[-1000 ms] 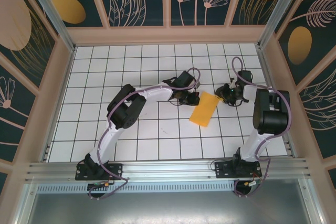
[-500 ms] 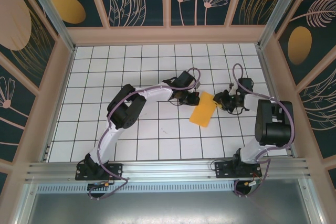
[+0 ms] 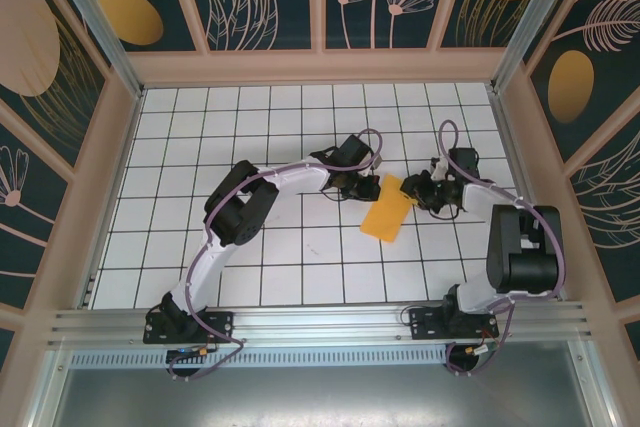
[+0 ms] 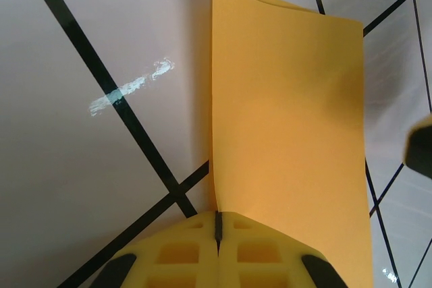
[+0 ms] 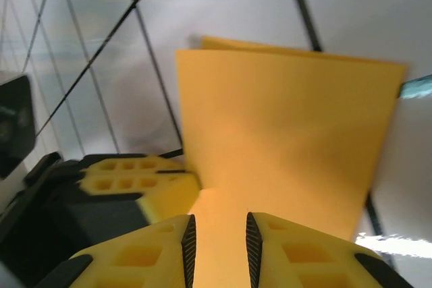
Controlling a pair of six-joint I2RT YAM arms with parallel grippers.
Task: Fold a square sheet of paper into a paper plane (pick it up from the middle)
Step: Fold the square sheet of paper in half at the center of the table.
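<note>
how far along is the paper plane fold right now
Done: the sheet lies folded in half, a narrow rectangle with doubled edges. In hand: the left gripper is shut on its far end; the right gripper sits at that end, jaws slightly apart. Left: nose corners and wing folds; no pointed tip yet.

In the left wrist view we lose the paper's (image 4: 290,119) near end behind the left fingers (image 4: 260,244) and past the bottom edge.
</note>
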